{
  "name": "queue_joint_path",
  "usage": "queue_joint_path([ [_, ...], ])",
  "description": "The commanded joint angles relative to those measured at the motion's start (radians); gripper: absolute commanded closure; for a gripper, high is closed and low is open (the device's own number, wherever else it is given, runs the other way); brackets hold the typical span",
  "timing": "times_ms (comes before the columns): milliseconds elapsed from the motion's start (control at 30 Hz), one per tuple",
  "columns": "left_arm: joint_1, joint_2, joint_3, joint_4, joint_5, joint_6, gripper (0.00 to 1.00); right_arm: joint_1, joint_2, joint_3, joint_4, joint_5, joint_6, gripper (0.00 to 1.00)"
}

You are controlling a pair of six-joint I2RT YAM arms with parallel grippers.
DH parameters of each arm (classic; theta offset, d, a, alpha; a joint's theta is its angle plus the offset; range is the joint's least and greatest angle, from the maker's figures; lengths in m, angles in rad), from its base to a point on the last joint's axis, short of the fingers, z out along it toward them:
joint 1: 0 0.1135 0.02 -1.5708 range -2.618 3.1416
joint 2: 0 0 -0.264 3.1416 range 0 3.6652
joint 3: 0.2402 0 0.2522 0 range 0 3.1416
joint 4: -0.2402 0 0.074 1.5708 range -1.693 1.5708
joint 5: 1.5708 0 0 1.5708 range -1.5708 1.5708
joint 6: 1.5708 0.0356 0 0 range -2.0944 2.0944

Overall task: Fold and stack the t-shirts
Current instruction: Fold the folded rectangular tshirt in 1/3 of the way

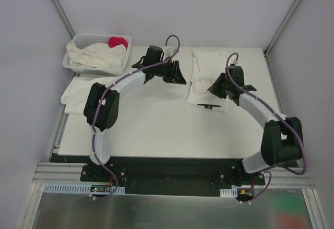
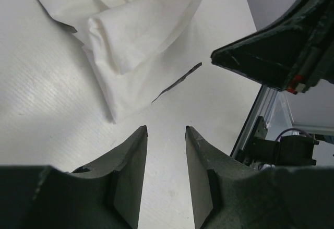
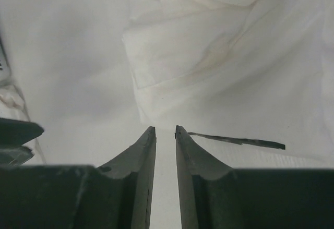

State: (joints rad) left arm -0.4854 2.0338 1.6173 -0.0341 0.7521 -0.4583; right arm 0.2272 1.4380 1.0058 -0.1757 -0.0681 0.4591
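A folded white t-shirt (image 1: pixel 204 72) lies at the back right of the table (image 1: pixel 151 124). It shows in the left wrist view (image 2: pixel 130 41) and the right wrist view (image 3: pixel 209 57). My left gripper (image 1: pixel 179 75) hovers just left of it, open and empty (image 2: pixel 166 129). My right gripper (image 1: pixel 215 90) is over the shirt's near edge, its jaws a narrow gap apart with nothing between them (image 3: pixel 165 129). It also shows in the left wrist view (image 2: pixel 282 46). Another white t-shirt (image 1: pixel 78 91) lies at the table's left edge. More crumpled t-shirts (image 1: pixel 99 56) fill the basket.
The white lattice basket (image 1: pixel 72 65) stands at the back left with a pink-red cloth (image 1: pixel 118 41) in it. Aluminium frame posts (image 1: pixel 284 23) rise at the back corners. A thin dark mark (image 1: pixel 210 106) lies at the folded shirt's near edge.
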Motion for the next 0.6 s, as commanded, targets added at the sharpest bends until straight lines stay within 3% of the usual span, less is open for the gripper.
queue_joint_path([
  [0, -0.012, -0.078, -0.045, 0.01, -0.03, 0.059, 0.66, 0.037, 0.143, 0.037, 0.058, -0.004, -0.008, 0.76],
  [167, -0.012, -0.101, -0.06, 0.01, -0.042, 0.075, 0.66, 0.044, 0.278, 0.131, 0.062, -0.033, -0.004, 0.76],
  [567, -0.01, -0.063, -0.028, 0.008, -0.022, 0.073, 0.66, 0.041, 0.415, 0.273, 0.035, -0.027, -0.025, 0.78],
])
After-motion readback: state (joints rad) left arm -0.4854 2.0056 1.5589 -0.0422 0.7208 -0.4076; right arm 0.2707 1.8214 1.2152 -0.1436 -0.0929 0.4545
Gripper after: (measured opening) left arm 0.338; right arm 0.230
